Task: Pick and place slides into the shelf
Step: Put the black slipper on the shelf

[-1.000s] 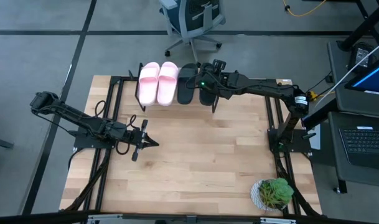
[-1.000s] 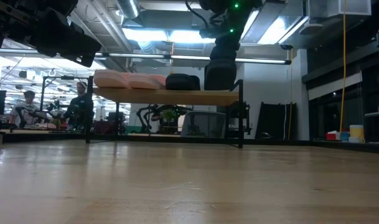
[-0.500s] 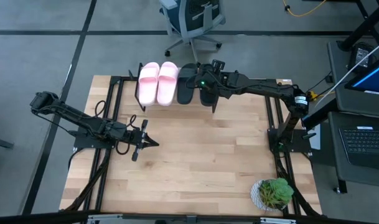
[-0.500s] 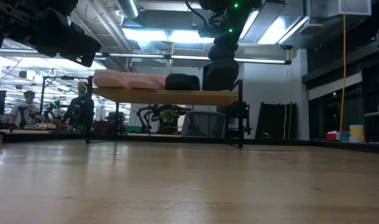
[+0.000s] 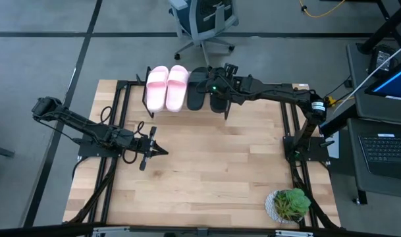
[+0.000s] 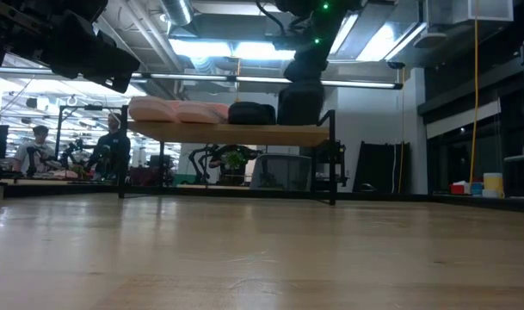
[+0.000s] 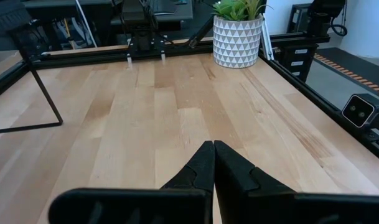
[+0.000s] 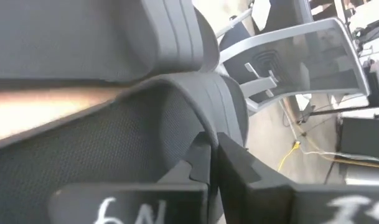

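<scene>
The shelf [image 6: 244, 134] stands at the table's far edge. On its plank top lie two pale pink slides [image 5: 167, 87] side by side and a black slide [image 5: 197, 89] to their right, soles down. My right gripper [image 5: 216, 87] is shut on a second black slide [image 6: 299, 105] at the shelf's right end, next to the first black one. Over the left part of the table my left gripper [image 5: 164, 151] hangs shut with nothing in it, its fingers [image 7: 213, 155] pointing across the bare wood. My right gripper pinches the edge of the black slide's wide strap [image 8: 205, 134] between its two fingers, slanting down from the table's right side. The slide stands tilted under the fingers, its lower end at the plank top; whether it rests there, I cannot tell.
A potted plant [image 5: 289, 204] stands at the near right corner. An office chair [image 5: 200, 23] is beyond the far edge, a laptop [image 5: 384, 148] to the right of the table. People [image 6: 111, 146] show in the room behind. Bare wood lies between the arms.
My right gripper has turned a little, and the held black slide has shifted slightly toward the black slide on the shelf.
</scene>
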